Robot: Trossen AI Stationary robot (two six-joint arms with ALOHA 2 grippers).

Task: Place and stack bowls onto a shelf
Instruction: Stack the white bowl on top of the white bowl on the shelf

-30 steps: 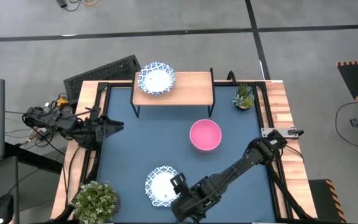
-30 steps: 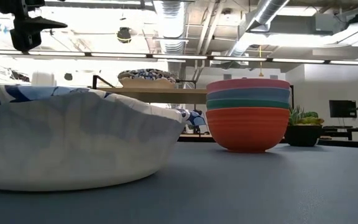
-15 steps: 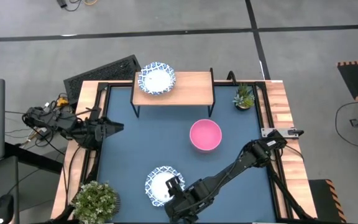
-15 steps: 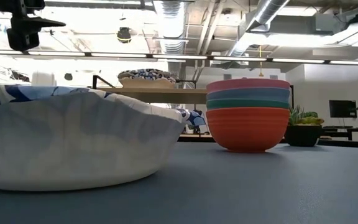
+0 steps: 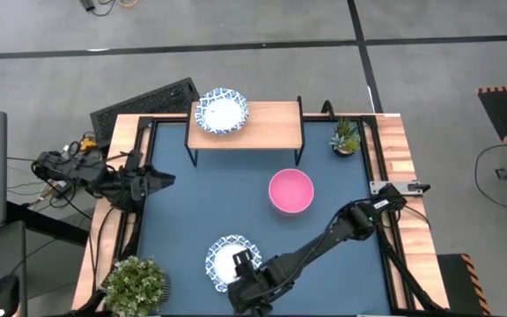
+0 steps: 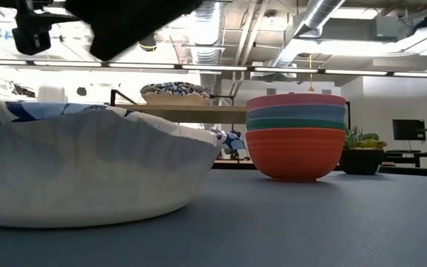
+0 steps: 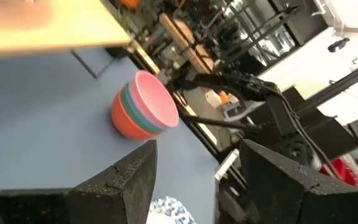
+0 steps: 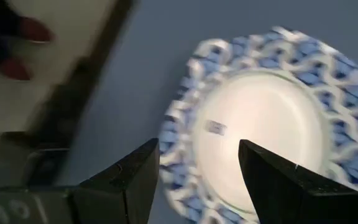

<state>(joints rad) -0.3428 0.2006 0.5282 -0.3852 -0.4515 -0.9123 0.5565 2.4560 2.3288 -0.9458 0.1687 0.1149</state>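
The right end effector point(image 5: 243, 280) hung over the near patterned bowl point(image 5: 227, 261) on the blue surface point(image 5: 183, 211), fingers spread. The left end effector point(image 5: 161, 180) waited at the surface's left edge, also spread. Another patterned bowl point(image 5: 222, 111) sat on the shelf point(image 5: 271, 125); the stacked bowls point(image 5: 290, 191) stood just before it.

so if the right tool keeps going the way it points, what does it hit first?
Probably the blue-rimmed bowl on the table: the right tool, open, looks straight into it. How far off it is, I can't tell.
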